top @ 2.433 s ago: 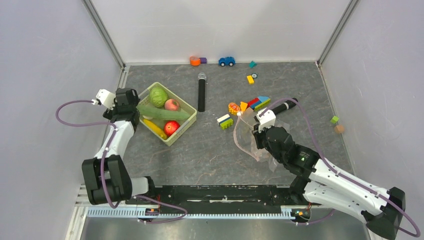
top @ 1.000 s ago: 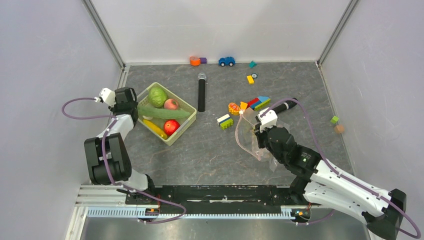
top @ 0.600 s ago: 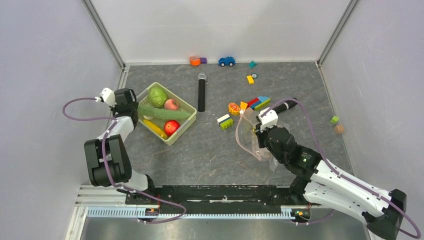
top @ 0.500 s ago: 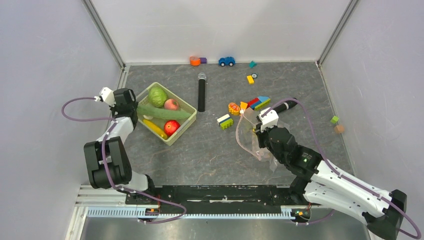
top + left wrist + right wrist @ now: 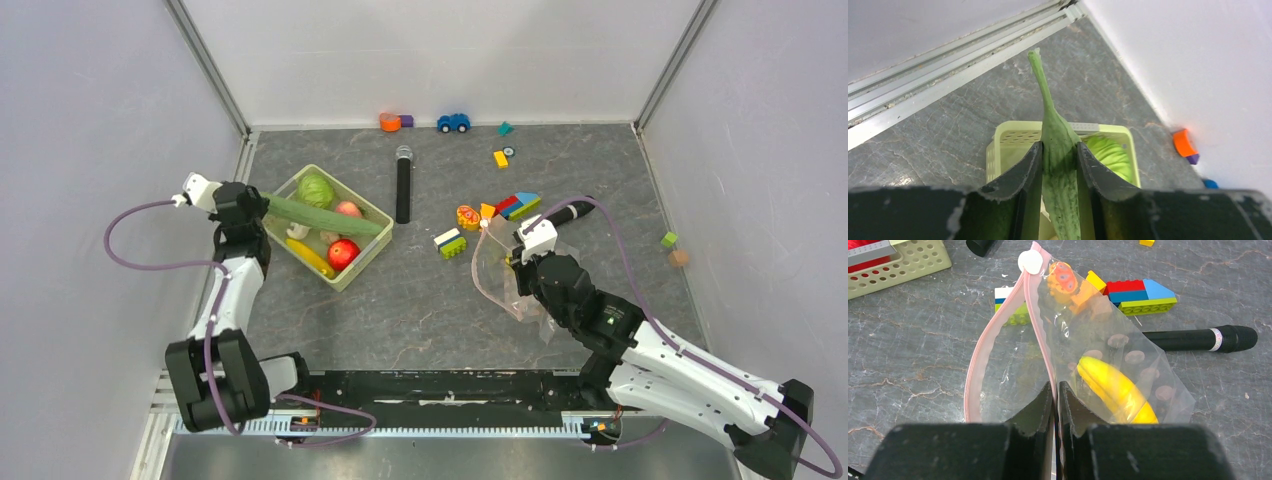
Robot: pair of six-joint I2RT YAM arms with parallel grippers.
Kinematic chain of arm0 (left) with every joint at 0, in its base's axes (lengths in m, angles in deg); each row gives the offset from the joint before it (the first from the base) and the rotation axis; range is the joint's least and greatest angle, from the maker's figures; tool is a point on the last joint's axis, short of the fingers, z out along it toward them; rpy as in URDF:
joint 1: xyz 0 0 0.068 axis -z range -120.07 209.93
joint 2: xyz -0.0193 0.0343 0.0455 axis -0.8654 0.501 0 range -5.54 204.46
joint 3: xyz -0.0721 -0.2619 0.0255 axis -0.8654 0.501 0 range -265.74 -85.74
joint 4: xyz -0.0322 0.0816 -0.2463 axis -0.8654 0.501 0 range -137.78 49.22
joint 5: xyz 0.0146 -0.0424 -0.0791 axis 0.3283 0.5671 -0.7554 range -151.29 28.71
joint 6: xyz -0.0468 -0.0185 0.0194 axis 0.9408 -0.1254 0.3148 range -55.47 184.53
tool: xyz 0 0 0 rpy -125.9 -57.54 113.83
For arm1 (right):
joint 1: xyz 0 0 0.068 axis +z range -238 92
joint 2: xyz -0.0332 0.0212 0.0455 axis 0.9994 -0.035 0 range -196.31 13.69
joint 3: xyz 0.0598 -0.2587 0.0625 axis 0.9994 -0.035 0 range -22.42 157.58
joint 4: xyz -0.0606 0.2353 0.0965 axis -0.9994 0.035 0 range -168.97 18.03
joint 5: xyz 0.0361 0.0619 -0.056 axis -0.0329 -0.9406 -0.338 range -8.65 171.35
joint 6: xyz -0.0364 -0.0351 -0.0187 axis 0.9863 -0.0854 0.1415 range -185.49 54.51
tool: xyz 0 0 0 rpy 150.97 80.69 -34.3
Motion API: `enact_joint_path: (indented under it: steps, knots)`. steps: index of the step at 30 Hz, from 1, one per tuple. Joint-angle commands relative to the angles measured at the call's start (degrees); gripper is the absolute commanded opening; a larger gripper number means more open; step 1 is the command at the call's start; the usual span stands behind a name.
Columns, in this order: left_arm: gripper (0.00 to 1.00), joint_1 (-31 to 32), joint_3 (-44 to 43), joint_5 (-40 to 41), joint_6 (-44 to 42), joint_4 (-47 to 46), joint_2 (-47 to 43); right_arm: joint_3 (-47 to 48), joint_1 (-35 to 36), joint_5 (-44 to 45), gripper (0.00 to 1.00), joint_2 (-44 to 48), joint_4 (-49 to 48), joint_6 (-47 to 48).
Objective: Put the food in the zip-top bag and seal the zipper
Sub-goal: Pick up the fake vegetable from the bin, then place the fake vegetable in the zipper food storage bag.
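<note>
Left jaws, clamped on the long green plastic vegetable, have just tipped its left end up from the pale green plastic basket at left. Right jaws pinch the pink zipper of the clear zip-top bag right of centre, its mouth open, ready for it.

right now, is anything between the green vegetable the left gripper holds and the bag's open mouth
Nothing visible blocks it. Between the long green vegetable and the zip-top bag, the white-and-green block sits just left of the mouth and the black microphone farther back, both low on the table.
</note>
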Motion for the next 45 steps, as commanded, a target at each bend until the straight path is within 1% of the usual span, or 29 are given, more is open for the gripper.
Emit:
enact_joint_path:
  steps: [1, 9, 13, 19, 26, 28, 29, 32, 35, 37, 39, 42, 45]
  knots:
    - [0.02, 0.0, 0.6, -0.8, -2.0, -3.6, -6.5, 0.5, 0.0, 1.3, 0.12, 0.0, -2.3, 0.5]
    - [0.02, 0.8, -1.0, 1.1, -1.3, -0.7, -13.6, 0.7, 0.0, 1.4, 0.13, -0.3, -2.3, 0.4]
    - [0.02, 1.8, -1.1, -1.7, -1.3, -1.0, -16.1, 0.9, 0.0, 1.4, 0.12, -0.5, -2.4, 0.4]
    - [0.02, 7.2, -2.5, -3.0, -4.6, -2.4, -18.7, 1.0, 0.0, 1.4, 0.12, -0.7, -2.4, 0.6]
    - [0.02, 9.9, -7.9, -8.5, -5.0, -2.1, -21.4, 1.0, 0.0, 1.2, 0.12, -0.4, -2.6, 0.5]
    - [0.02, 11.8, -9.7, -7.8, -7.0, -2.0, -21.8, 1.0, 0.0, 1.3, 0.12, -0.2, -2.6, 0.4]
    - [0.02, 14.2, -10.7, -7.4, -8.1, -2.0, -22.0, 1.0, 0.0, 1.3, 0.12, -0.1, -2.7, 0.4]
    - [0.02, 18.8, -13.8, -7.4, -12.6, -0.8, -21.6, 1.0, -0.1, 1.6, 0.12, 0.1, -2.9, 0.3]
    - [0.02, 23.7, -15.3, -7.6, -15.0, 0.4, -22.3, 1.1, 0.0, 3.1, 0.12, 0.3, -3.0, -1.4]
    - [0.02, 26.7, -14.9, -8.5, -15.0, 0.1, -23.1, 1.7, -0.1, 6.5, 0.11, -0.1, -2.9, -4.0]
    - [0.02, 29.9, -14.2, -11.6, -14.3, -0.9, -23.7, 3.1, -0.1, 8.8, 0.10, -1.2, -2.0, -6.3]
    - [0.02, 35.0, -14.3, -14.0, -14.4, -1.8, -23.6, 7.1, -0.4, 10.2, 0.07, -4.1, 2.5, -9.2]
    - [0.02, 40.7, -13.6, -13.5, -14.8, -4.7, -23.2, 10.4, -0.7, 10.6, 0.05, -6.8, 5.6, -11.3]
